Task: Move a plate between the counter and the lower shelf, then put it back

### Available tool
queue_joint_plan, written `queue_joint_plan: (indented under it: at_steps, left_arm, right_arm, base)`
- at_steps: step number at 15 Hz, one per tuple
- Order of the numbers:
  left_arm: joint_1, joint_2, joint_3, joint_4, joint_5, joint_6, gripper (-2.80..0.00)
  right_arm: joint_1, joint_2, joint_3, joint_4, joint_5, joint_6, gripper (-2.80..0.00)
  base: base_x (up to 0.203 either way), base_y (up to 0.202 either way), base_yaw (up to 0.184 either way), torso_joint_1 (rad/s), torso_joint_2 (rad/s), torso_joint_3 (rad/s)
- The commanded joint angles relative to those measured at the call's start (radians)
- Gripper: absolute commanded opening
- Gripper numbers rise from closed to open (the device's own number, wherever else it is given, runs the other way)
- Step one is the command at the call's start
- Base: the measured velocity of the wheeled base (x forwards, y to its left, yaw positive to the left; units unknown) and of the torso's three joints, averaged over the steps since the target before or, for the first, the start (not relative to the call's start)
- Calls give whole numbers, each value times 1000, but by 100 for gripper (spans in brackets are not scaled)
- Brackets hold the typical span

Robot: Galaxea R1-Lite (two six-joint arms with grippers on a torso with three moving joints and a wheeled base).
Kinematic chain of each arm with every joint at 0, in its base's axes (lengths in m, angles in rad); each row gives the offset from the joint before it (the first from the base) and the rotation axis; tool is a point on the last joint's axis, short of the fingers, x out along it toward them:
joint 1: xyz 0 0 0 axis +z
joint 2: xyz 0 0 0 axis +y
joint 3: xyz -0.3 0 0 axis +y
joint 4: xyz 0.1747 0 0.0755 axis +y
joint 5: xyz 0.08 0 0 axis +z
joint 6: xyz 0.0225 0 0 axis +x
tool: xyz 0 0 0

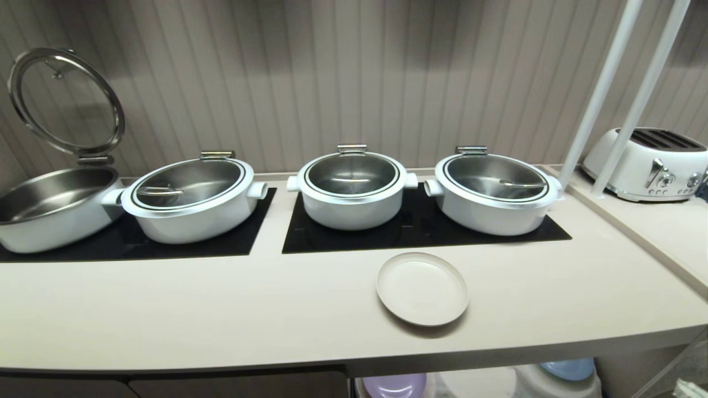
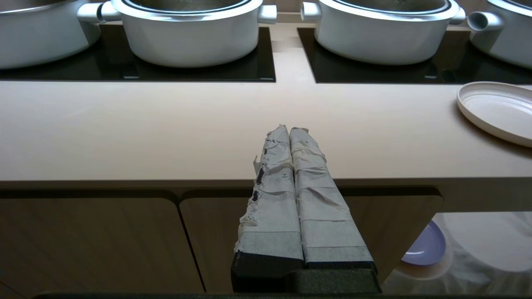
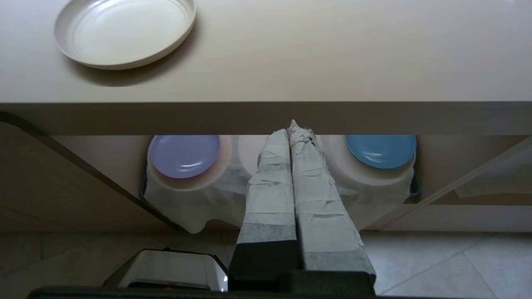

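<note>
So, left to right along the counter (image 1: pixel 166 309): an open pot (image 1: pixel 50 210) with its glass lid (image 1: pixel 66 99) tipped up at the far left; then three lidded white pots (image 1: pixel 354 188) sitting on the two black panels (image 1: pixel 420 226); then a toaster (image 1: pixel 647 163) off at the far right on the side ledge.

The plate (image 1: pixel 422 288) sits right side up on the counter, just in front of the right black panel, right of center and fairly near the front edge; nothing is touching it.

Neither arm shows in the head view. The left gripper (image 2: pixel 289 133) is parked in front of the counter edge with its taped fingers pressed together, empty; from there the plate is well off to the right.

The right gripper (image 3: pixel 291 131) is also pinched closed with nothing in it; it hangs out in front of the counter, just under the front edge, pointing toward the shelf (image 3: pixel 274 182). In there the lilac plate (image 3: pixel 185 155) sits on the left pad and the blue plate (image 3: pixel 380 150) on the right one; the middle pad is mostly hidden behind the fingers.

The bit that matters: the plate lies above the right gripper and a bit to its left, near but apart; it's round, so there's no long axis to line up with. I'd say the right arm is clearly the nearer one, and it'd need to open up before it can take the rim.
</note>
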State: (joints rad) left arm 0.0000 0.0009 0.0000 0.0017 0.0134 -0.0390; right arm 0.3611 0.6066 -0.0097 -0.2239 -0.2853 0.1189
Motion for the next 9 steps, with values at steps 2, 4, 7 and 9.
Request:
queue_joint_plan:
  at_steps: [2, 4, 7, 9]
  left_arm:
    - [0, 1, 0, 0, 0, -2, -280]
    - [1, 1, 0, 0, 0, -2, -280]
    - [1, 1, 0, 0, 0, -2, -280]
    - [0, 1, 0, 0, 0, -2, -280]
  right_arm:
    - [-140, -279, 8, 64, 145, -10, -280]
    - [-205, -330, 9, 105, 241, -89, -280]
    - [-287, -325, 10, 133, 262, -284, -280]
    - [-351, -392, 10, 167, 305, -316, -280]
  base:
    - [0, 0, 0, 0, 0, 0]
    - [0, 0, 0, 0, 0, 0]
    - [0, 0, 0, 0, 0, 0]
    - [0, 0, 0, 0, 0, 0]
